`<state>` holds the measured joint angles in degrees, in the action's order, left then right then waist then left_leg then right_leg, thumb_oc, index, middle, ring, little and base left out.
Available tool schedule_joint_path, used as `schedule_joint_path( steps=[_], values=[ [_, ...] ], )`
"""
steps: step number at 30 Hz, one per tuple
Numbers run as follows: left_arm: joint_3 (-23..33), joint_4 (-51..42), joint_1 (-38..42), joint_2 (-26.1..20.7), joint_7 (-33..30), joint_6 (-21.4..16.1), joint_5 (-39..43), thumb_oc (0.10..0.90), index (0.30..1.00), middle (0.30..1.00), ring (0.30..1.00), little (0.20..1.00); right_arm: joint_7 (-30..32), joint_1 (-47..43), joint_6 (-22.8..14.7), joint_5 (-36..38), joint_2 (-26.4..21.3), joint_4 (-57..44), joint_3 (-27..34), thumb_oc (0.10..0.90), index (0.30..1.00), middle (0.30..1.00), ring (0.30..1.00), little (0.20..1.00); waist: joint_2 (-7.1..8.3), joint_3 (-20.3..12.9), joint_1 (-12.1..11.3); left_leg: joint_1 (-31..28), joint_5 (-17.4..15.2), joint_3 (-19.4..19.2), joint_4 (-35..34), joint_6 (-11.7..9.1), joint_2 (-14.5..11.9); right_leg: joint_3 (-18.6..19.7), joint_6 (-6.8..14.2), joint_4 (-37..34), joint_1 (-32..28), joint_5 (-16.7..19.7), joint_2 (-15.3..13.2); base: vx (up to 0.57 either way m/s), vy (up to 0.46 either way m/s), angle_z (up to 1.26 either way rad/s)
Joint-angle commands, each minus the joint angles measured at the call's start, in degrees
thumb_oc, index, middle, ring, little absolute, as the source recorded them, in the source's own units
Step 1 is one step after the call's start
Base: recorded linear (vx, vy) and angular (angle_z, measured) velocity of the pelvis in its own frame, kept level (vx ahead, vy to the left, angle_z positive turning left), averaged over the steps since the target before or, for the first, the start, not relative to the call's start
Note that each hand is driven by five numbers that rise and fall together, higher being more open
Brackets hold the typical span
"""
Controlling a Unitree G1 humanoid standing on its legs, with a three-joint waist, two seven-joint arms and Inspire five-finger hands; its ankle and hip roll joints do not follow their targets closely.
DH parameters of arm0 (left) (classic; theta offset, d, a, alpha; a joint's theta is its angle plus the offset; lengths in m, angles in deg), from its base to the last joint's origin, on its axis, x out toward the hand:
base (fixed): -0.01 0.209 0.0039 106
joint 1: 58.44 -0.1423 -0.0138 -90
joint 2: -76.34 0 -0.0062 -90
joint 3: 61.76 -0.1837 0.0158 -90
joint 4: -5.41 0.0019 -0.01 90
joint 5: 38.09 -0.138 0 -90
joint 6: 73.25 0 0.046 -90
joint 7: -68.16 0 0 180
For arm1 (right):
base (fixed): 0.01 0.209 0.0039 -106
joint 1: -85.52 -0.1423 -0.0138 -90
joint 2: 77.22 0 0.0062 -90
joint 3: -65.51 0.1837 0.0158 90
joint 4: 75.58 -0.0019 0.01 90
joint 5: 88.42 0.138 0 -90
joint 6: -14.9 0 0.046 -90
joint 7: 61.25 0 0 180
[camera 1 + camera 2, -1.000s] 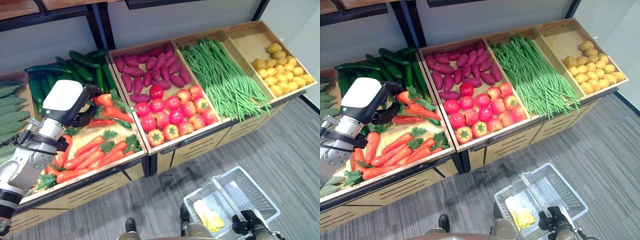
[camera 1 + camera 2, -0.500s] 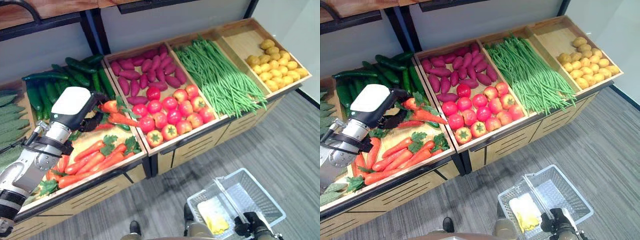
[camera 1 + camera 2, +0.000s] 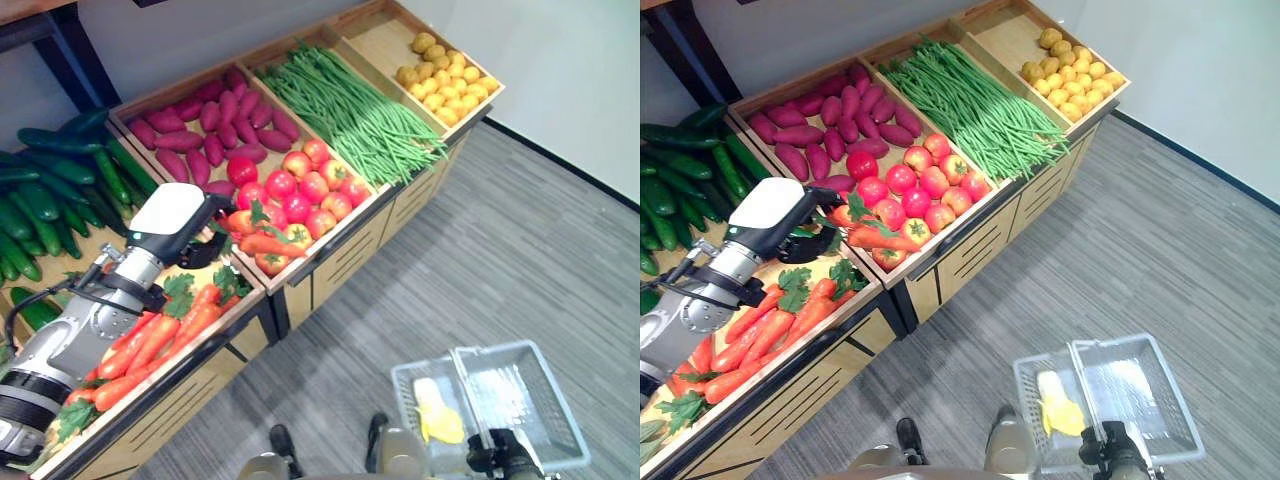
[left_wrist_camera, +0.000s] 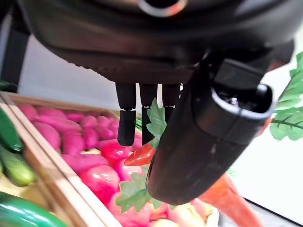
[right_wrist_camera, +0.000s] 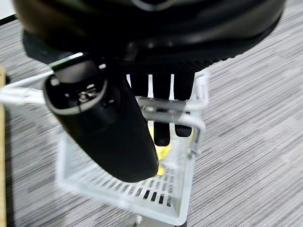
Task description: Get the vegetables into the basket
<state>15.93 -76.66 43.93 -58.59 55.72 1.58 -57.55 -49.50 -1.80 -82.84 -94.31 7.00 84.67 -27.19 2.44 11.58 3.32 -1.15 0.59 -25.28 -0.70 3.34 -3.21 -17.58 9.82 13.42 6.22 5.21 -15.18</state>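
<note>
your left robot hand [image 3: 178,222] is curled round a carrot [image 3: 262,243], pinching it near the leafy top so the orange root sticks out past the fingers, above the tomatoes [image 3: 300,186]. that grip keeps it clear of the carrot bin [image 3: 170,330] just below the hand. your right robot hand [image 5: 118,127] is wrapped round the handle of the white basket [image 3: 545,400], holding it low over the floor, ready to receive; something yellow [image 3: 437,420] already lies inside.

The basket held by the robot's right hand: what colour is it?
White, with a perforated wall: the basket shows best in the right eye view.
</note>
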Motion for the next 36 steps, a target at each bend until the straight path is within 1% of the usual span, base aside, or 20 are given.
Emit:
schedule_joint_path(
  steps=[1, 2, 3, 6, 7, 9, 10, 12, 18, 23, 26, 27, 29, 30, 31, 32, 33, 34, 35, 36],
  values=[
    [10.33, -5.46, 2.20, -2.57, -3.48, -1.75, 2.97, 0.400, 0.300, 0.300, 0.300, 0.300, 2.29, -1.13, -2.44, 0.56, -4.09, -1.65, -1.07, 0.400, 0.300, 0.300, 0.300, 0.300, 0.39, -4.48, -0.44, 0.37, -3.23, 1.68, 0.61, -3.45, -0.39, 2.11, 2.42, 6.25, -0.48, -0.78, -5.17, -0.02, -0.057, -0.61],
    [10.92, -5.55, 1.67, -2.74, -3.45, -1.66, 2.95, 0.400, 0.300, 0.300, 0.300, 0.300, 2.32, -1.31, -2.32, 0.35, -4.11, -1.74, -1.12, 0.400, 0.300, 0.300, 0.300, 0.300, 0.76, -4.80, -0.97, 0.62, -3.15, 0.76, 0.83, -3.69, -0.40, 0.92, 2.60, 4.54, -1.79, -0.67, -5.32, -0.02, -0.071, -0.42],
    [12.17, -5.57, 0.51, -2.79, -3.58, -1.62, 2.85, 0.400, 0.300, 0.300, 0.300, 0.300, 2.22, -1.64, -2.29, 0.25, -4.08, -2.12, -1.37, 0.400, 0.300, 0.300, 0.300, 0.300, 1.10, -4.88, -1.63, 0.51, -3.02, -0.63, 0.91, -4.07, -0.60, -1.58, 2.86, 1.29, -3.14, -0.17, -5.40, -0.03, -0.109, -0.15],
    [13.76, -5.52, -0.89, -2.62, -3.71, -1.55, 2.70, 0.400, 0.300, 0.300, 0.300, 0.300, 2.35, -1.65, -2.22, 0.07, -4.18, -2.31, -1.64, 0.400, 0.300, 0.300, 0.300, 0.300, 1.13, -5.17, -1.86, 0.42, -2.84, -1.86, 1.26, -4.46, -1.08, -2.67, 3.03, -0.46, -3.38, -0.59, -4.96, 0.02, -0.130, -0.55],
    [14.38, -5.34, -1.53, -2.28, -3.89, -1.80, 3.04, 0.400, 0.300, 0.300, 0.300, 0.300, 2.29, -1.36, -2.30, -0.13, -4.23, -2.79, -1.84, 0.400, 0.300, 0.300, 0.300, 0.300, 1.04, -5.29, -1.47, 0.55, -2.45, -2.67, 1.76, -5.14, -1.76, -2.58, 2.84, -2.72, -3.84, -1.45, -3.96, 0.03, -0.125, -0.64],
    [14.30, -5.10, -1.60, -1.84, -3.91, -1.86, 3.47, 0.400, 0.300, 0.300, 0.300, 0.300, 2.33, -1.20, -2.28, -0.18, -4.41, -3.12, -1.74, 0.400, 0.300, 0.300, 0.300, 0.300, 0.85, -5.25, -1.11, 0.67, -2.04, -2.93, 1.86, -5.63, -2.17, -2.52, 2.52, -4.30, -4.41, -2.13, -3.20, 0.02, -0.162, -0.31],
    [14.30, -5.04, -1.68, -1.22, -3.92, -1.81, 3.68, 0.400, 0.300, 0.300, 0.300, 0.300, 2.40, -0.96, -2.19, -0.20, -4.74, -3.27, -1.47, 0.400, 0.300, 0.300, 0.300, 0.300, 0.46, -5.23, -0.80, 0.76, -1.36, -3.39, 1.84, -6.34, -2.93, -3.13, 2.14, -6.48, -5.34, -3.00, -2.18, 0.01, -0.206, -0.31],
    [14.35, -5.72, -1.32, -1.14, -3.79, -2.01, 4.11, 0.400, 0.300, 0.300, 0.300, 0.300, 2.69, -0.57, -1.96, -0.34, -5.53, -3.21, -0.77, 0.400, 0.300, 0.300, 0.300, 0.300, -0.33, -5.09, -0.20, 0.89, -0.12, -3.78, 1.77, -7.49, -4.15, -3.21, 1.62, -7.88, -5.90, -4.16, -0.82, 0.01, -0.239, -0.28],
    [12.35, -6.51, 0.51, -0.59, -3.40, -2.22, 4.68, 0.400, 0.300, 0.300, 0.300, 0.300, 3.33, 0.88, -1.80, -0.40, -6.91, -2.98, 0.14, 0.400, 0.300, 0.300, 0.300, 0.300, -1.73, -4.82, 1.18, 0.66, 1.62, -3.91, 1.75, -9.03, -5.92, -3.17, 0.47, -9.24, -6.75, -5.52, 1.07, 0.00, -0.138, -0.14],
    [10.84, -6.38, 1.99, -0.06, -3.28, -2.40, 5.18, 0.400, 0.300, 0.300, 0.300, 0.300, 3.67, 1.21, -1.85, -0.21, -7.92, -3.27, 0.55, 0.400, 0.300, 0.300, 0.300, 0.300, -2.97, -4.62, 1.82, 0.47, 3.56, -4.64, 1.31, -10.43, -7.40, -2.28, -0.32, -10.67, -7.19, -6.04, 2.92, -0.03, -0.115, -0.02],
    [9.01, -5.05, 3.55, 1.92, -3.53, -2.40, 6.42, 0.400, 0.300, 0.300, 0.300, 0.300, 4.44, 1.43, -2.19, 0.31, -8.70, -4.30, 0.66, 0.400, 0.300, 0.300, 0.300, 0.300, -4.39, -3.78, 2.69, 0.62, 5.92, -5.03, 1.31, -12.01, -9.23, -1.49, -1.43, -10.91, -7.16, -7.00, 4.73, -0.05, -0.159, -0.10],
    [8.82, -4.92, 3.75, 2.02, -3.57, -2.42, 6.39, 0.400, 0.300, 0.300, 0.300, 0.300, 4.43, 1.51, -2.16, 0.31, -8.77, -4.37, 0.76, 0.400, 0.300, 0.300, 0.300, 0.300, -4.51, -3.73, 2.61, 0.56, 6.04, -5.01, 1.27, -12.13, -9.35, -1.51, -1.53, -10.94, -7.22, -7.02, 4.87, -0.03, -0.180, -0.12],
    [6.89, -3.24, 5.16, 4.02, -3.63, -2.36, 7.01, 0.400, 0.300, 0.300, 0.300, 0.300, 5.00, 2.07, -2.38, 0.74, -9.24, -4.13, 1.11, 0.400, 0.300, 0.300, 0.300, 0.300, -5.33, -3.17, 3.20, 0.84, 7.55, -4.42, 1.84, -13.46, -10.88, -0.92, -2.69, -12.07, -8.15, -7.56, 6.45, -0.02, -0.273, -0.12],
    [5.97, -2.29, 5.85, 5.26, -3.40, -2.20, 7.24, 0.400, 0.300, 0.300, 0.300, 0.300, 5.22, 2.54, -2.66, 1.10, -9.80, -4.80, 1.52, 0.400, 0.300, 0.300, 0.300, 0.300, -5.33, -2.44, 3.75, 1.65, 7.64, -3.62, 5.29, -14.47, -12.26, -0.21, -3.60, -13.16, -9.13, -7.86, 7.49, -0.01, -0.240, -0.12],
    [5.86, -2.20, 5.99, 5.31, -3.42, -2.22, 7.23, 0.400, 0.300, 0.300, 0.300, 0.300, 5.21, 2.57, -2.65, 1.11, -9.82, -4.82, 1.58, 0.400, 0.300, 0.300, 0.300, 0.300, -5.41, -2.38, 3.73, 1.79, 7.51, -3.52, 5.64, -14.57, -12.45, -0.25, -3.68, -13.24, -9.22, -7.86, 7.61, 0.01, -0.240, -0.15],
    [5.60, -2.20, 6.04, 5.70, -3.39, -2.38, 7.14, 0.400, 0.300, 0.300, 0.300, 0.300, 5.23, 2.61, -2.71, 1.18, -10.66, -5.09, 1.79, 0.400, 0.300, 0.300, 0.300, 0.300, -5.25, -1.48, 3.34, 2.81, 7.29, 0.66, 8.83, -14.81, -12.22, 1.24, -4.34, -13.72, -9.59, -8.26, 8.12, 0.02, -0.089, -0.26],
    [5.58, -2.18, 6.08, 5.75, -3.40, -2.39, 7.14, 0.400, 0.300, 0.300, 0.300, 0.300, 5.21, 2.63, -2.71, 1.18, -10.70, -5.12, 1.84, 0.400, 0.300, 0.300, 0.300, 0.300, -5.33, -1.43, 3.44, 2.97, 7.14, 0.84, 9.13, -14.84, -12.32, 1.13, -4.37, -13.71, -9.65, -8.31, 8.17, -0.04, -0.081, -0.34],
    [5.72, -2.61, 5.39, 6.55, -3.61, -2.40, 7.45, 0.400, 0.300, 0.300, 0.300, 0.300, 5.50, 2.05, -2.75, 1.21, -11.74, -5.16, 2.18, 0.400, 0.300, 0.300, 0.300, 0.300, -5.41, -0.72, 2.49, 4.66, 8.24, 6.02, 9.37, -13.39, -10.01, 2.13, -4.84, -13.54, -8.67, -7.30, 8.24, -0.06, 0.010, -0.44],
    [6.12, -2.78, 4.89, 7.06, -3.78, -2.33, 7.24, 0.400, 0.300, 0.300, 0.300, 0.300, 5.45, 1.64, -2.79, 1.42, -12.25, -5.35, 2.38, 0.400, 0.300, 0.300, 0.300, 0.300, -5.25, -0.75, 1.86, 6.08, 7.30, 10.05, 8.15, -12.59, -7.94, 3.58, -4.69, -13.71, -7.89, -6.91, 7.98, -0.03, 0.007, -0.55],
    [6.51, -2.82, 4.48, 7.30, -4.33, -2.36, 6.76, 0.400, 0.300, 0.300, 0.300, 0.300, 5.68, 1.21, -2.97, 1.59, -12.64, -5.31, 2.40, 0.400, 0.300, 0.300, 0.300, 0.300, -4.94, -0.63, 1.36, 7.01, 5.84, 13.91, 6.92, -11.89, -6.58, 5.26, -4.44, -13.60, -7.29, -6.80, 7.79, 0.06, 0.007, -0.77]
  ],
)
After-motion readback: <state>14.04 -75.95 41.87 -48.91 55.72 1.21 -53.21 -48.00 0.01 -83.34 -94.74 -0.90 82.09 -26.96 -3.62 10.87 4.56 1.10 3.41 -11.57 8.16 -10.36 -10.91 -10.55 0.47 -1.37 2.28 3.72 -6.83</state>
